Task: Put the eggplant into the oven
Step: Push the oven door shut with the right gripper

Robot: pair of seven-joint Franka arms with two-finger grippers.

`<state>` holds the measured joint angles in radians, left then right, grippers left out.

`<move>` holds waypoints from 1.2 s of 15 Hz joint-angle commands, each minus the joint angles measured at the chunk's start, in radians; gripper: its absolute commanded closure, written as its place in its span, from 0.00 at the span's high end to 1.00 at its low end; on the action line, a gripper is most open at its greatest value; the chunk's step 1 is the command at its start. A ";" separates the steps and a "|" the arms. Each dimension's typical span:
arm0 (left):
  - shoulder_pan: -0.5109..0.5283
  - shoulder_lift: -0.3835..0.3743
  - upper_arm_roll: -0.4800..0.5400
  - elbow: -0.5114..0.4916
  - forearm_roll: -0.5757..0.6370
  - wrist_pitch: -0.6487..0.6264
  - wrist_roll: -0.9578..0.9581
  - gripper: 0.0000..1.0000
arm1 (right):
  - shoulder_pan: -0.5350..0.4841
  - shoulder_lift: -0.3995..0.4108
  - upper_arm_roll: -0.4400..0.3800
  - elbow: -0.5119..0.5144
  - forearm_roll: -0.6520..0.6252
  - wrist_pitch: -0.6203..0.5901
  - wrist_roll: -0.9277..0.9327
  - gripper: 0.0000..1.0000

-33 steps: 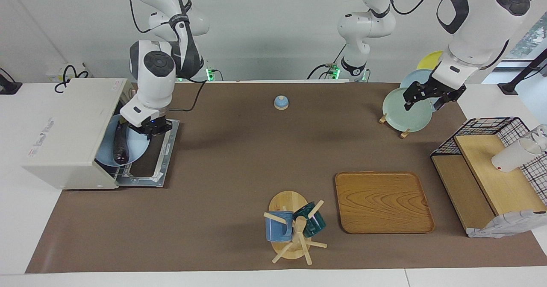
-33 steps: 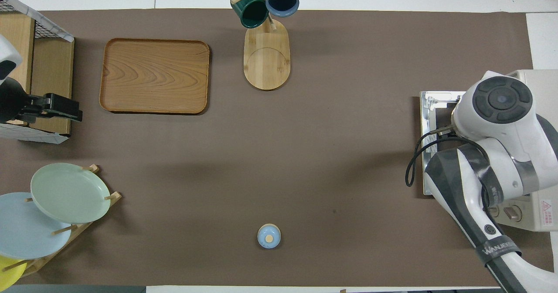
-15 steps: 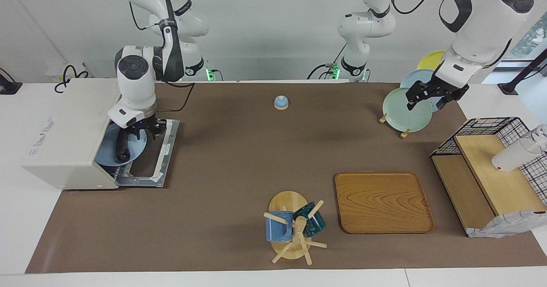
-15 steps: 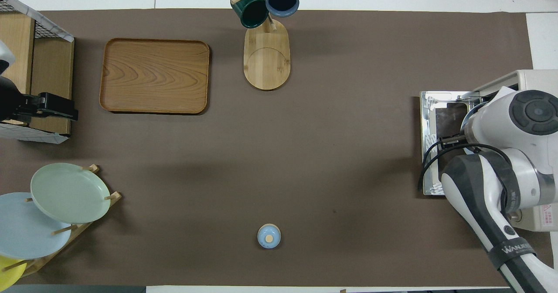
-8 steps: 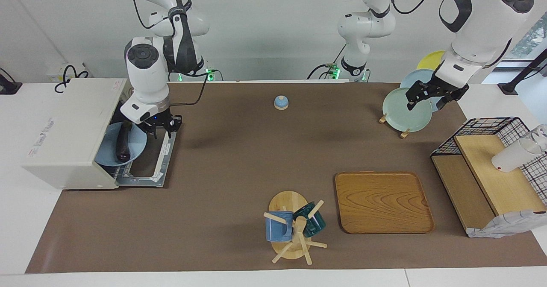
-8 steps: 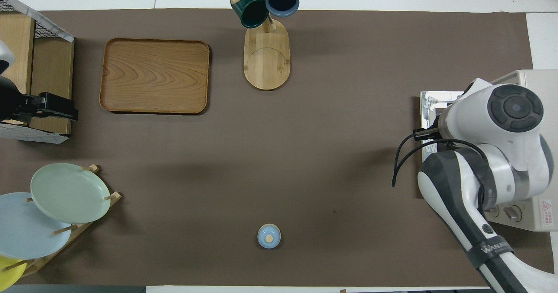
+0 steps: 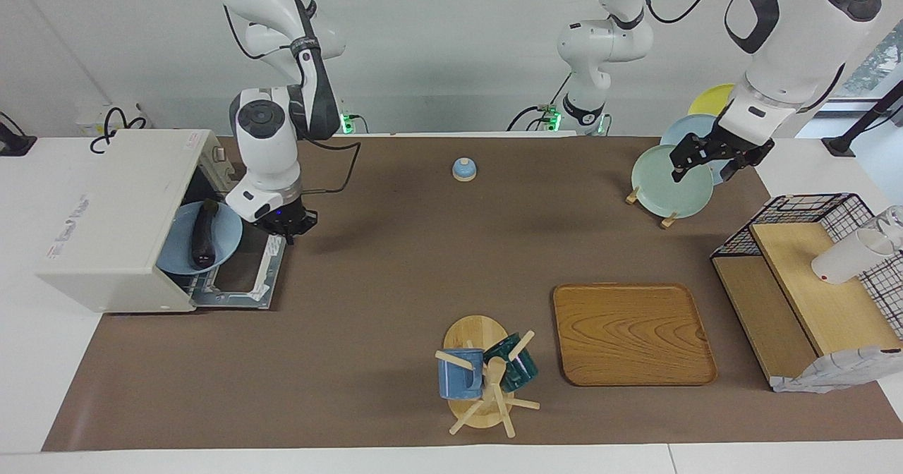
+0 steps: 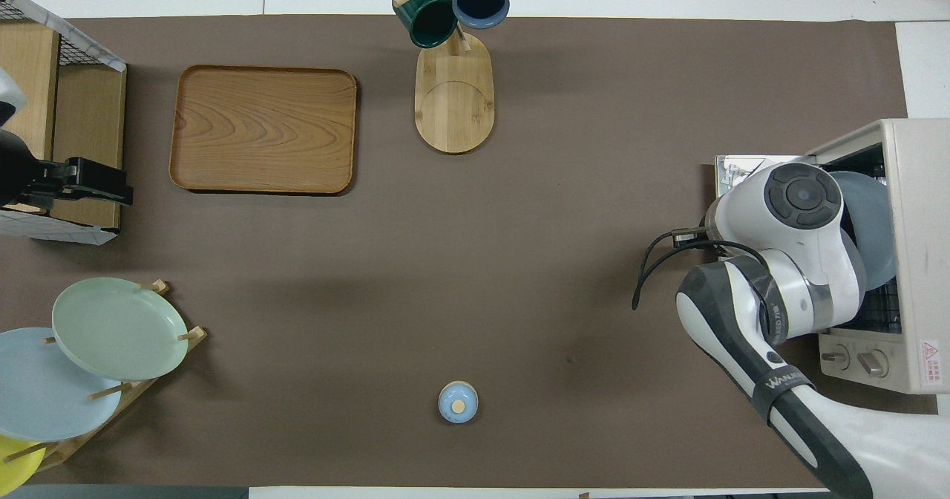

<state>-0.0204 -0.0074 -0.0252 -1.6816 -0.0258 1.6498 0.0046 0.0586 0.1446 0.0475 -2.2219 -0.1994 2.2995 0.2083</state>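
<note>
The dark purple eggplant (image 7: 202, 235) lies on a light blue plate (image 7: 224, 243) that rests on the rack inside the white oven (image 7: 113, 213). The oven's door (image 7: 248, 276) is folded down flat on the table. My right gripper (image 7: 287, 232) hangs shut and holds nothing, over the door's outer edge, apart from the plate. In the overhead view the right arm and the oven (image 8: 909, 187) top hide the eggplant, and only part of the plate (image 8: 870, 217) shows. My left gripper (image 7: 703, 168) waits open near the plate rack.
A small blue lidded jar (image 7: 463, 169) stands near the robots at mid-table. A plate rack (image 7: 669, 181), a wooden tray (image 7: 633, 333) and a wire-and-wood rack (image 7: 811, 283) with a white cup (image 7: 846, 257) fill the left arm's end; a mug tree stands at mid-table, by the edge away from the robots.
My right gripper has drawn back out of the oven mouth toward the table's middle and shut its fingers. The plate with the eggplant stays in the oven. The left arm has not moved.
</note>
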 commanded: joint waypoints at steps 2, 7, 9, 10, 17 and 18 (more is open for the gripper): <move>0.005 -0.014 -0.002 -0.010 0.017 0.010 0.009 1.00 | -0.016 0.004 0.003 -0.015 -0.049 0.017 0.003 0.00; 0.005 -0.014 -0.002 -0.010 0.017 0.008 0.011 1.00 | -0.037 0.001 0.003 -0.019 -0.170 0.006 0.005 0.00; 0.005 -0.014 -0.002 -0.010 0.017 0.008 0.009 1.00 | -0.030 0.003 0.003 -0.012 -0.205 0.000 -0.003 0.00; 0.005 -0.014 -0.002 -0.010 0.017 0.008 0.009 1.00 | -0.032 0.006 0.003 0.001 -0.239 -0.018 -0.007 0.00; 0.005 -0.014 -0.002 -0.010 0.017 0.008 0.009 1.00 | -0.155 -0.011 0.003 0.246 -0.177 -0.230 -0.393 0.00; 0.005 -0.014 -0.002 -0.010 0.017 0.008 0.009 1.00 | -0.181 -0.020 0.002 0.263 -0.138 -0.253 -0.438 0.00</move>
<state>-0.0204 -0.0074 -0.0252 -1.6816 -0.0258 1.6500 0.0046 -0.0052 0.1127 0.0777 -2.0303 -0.3042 2.0418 -0.0827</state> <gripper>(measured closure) 0.000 0.991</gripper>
